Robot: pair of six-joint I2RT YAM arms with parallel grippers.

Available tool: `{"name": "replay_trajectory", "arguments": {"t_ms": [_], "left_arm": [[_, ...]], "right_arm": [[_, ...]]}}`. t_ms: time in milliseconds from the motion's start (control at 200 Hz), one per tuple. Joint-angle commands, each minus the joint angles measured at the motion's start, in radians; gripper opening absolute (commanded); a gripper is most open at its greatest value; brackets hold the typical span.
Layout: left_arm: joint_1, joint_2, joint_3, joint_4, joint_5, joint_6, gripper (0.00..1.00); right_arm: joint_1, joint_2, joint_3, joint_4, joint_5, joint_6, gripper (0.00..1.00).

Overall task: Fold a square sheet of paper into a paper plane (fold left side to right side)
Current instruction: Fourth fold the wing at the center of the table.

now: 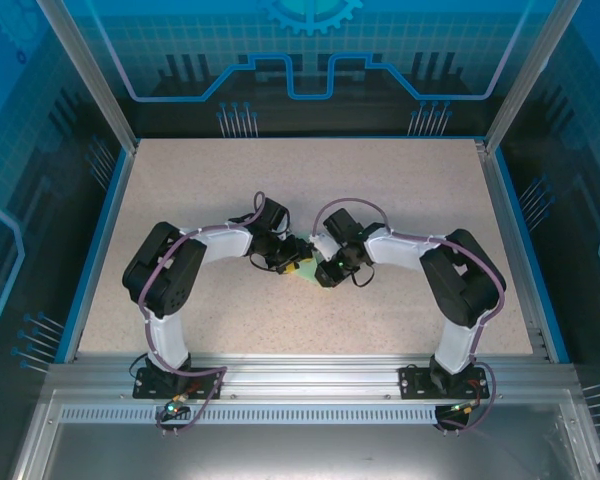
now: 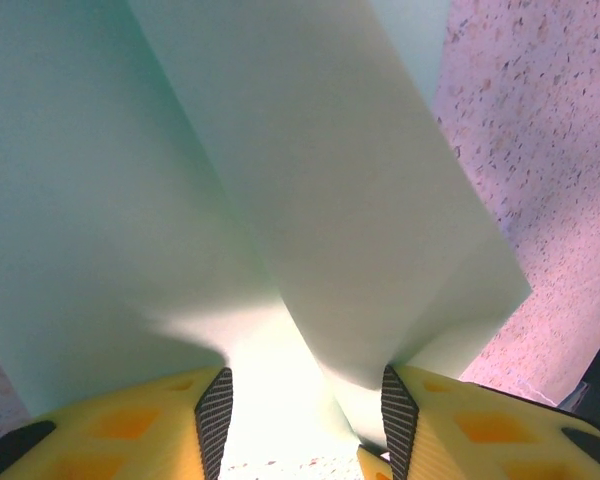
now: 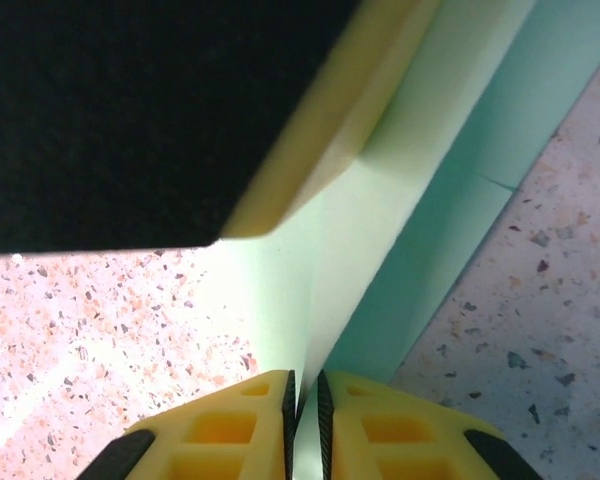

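The left arm (image 1: 165, 275) rises from its base at the near edge, bends at the elbow and reaches rightward to the middle of the desk (image 1: 400, 190), its wrist tipped down. In the left wrist view the left jaws stand apart: the two yellow fingers (image 2: 130, 430) with their black pads (image 2: 215, 415) sit on either side of a raised fold of the sheet of paper (image 2: 280, 200). The right pad touches the fold's edge; I cannot tell whether the jaws squeeze it.

From above, the pale mint-green sheet of paper (image 1: 307, 272) shows as a small patch on the desk's centre, between the two wrists, and its outline cannot be read there. In the left wrist view its folded bands run lengthwise away from the jaws, one flap ending in a corner at the right over the speckled desk (image 2: 540, 150).

In the right wrist view the paper's long fold lines (image 3: 380, 250) run from the jaws up toward the upper right, and a yellow finger of the left arm (image 3: 320, 140) lies across the paper's far part.

The right arm (image 1: 465, 285) mirrors the left: up from its base, bent at the elbow, forearm reaching leftward, wrist tipped down at the centre. The right jaws are nearly together, the fingers (image 3: 230, 435) still a little apart on either side of a thin folded edge of the paper.
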Motion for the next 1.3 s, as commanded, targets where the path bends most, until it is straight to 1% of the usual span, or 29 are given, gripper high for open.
{"name": "replay_trajectory", "arguments": {"t_ms": [0,35,90,155,260,365,450,605,835,945,1216,1291], "left_arm": [[0.008,0.040,0.017,-0.038,-0.051,-0.016,0.48],[0.009,0.041,0.019,-0.040,-0.052,-0.015,0.48],[0.008,0.040,0.019,-0.041,-0.054,-0.015,0.48],[0.009,0.038,0.017,-0.042,-0.054,-0.016,0.48],[0.009,0.035,0.015,-0.041,-0.054,-0.016,0.48],[0.008,0.032,0.014,-0.041,-0.056,-0.016,0.48],[0.009,0.031,0.014,-0.041,-0.056,-0.016,0.48],[0.009,0.030,0.013,-0.041,-0.055,-0.017,0.48],[0.009,0.029,0.012,-0.042,-0.056,-0.017,0.48],[0.009,0.029,0.011,-0.042,-0.056,-0.017,0.48],[0.008,0.029,0.013,-0.043,-0.054,-0.017,0.48],[0.008,0.030,0.013,-0.044,-0.053,-0.017,0.49]], "right_arm": [[-0.029,0.013,-0.005,-0.017,-0.058,0.000,0.16],[-0.032,0.006,-0.004,-0.018,-0.064,0.002,0.19],[-0.035,-0.011,-0.007,-0.014,-0.071,0.002,0.26],[-0.050,-0.037,-0.016,0.003,-0.103,0.010,0.32],[-0.105,-0.060,-0.028,0.043,-0.208,0.036,0.35],[-0.160,-0.050,-0.022,0.088,-0.316,0.062,0.35],[-0.186,-0.022,-0.011,0.121,-0.392,0.086,0.35],[-0.193,0.037,0.006,0.144,-0.455,0.100,0.35],[-0.186,0.083,0.014,0.154,-0.469,0.109,0.35],[-0.185,0.092,0.020,0.156,-0.465,0.112,0.32],[-0.180,0.116,0.043,0.139,-0.454,0.106,0.28],[-0.179,0.123,0.048,0.136,-0.453,0.104,0.24]]}}
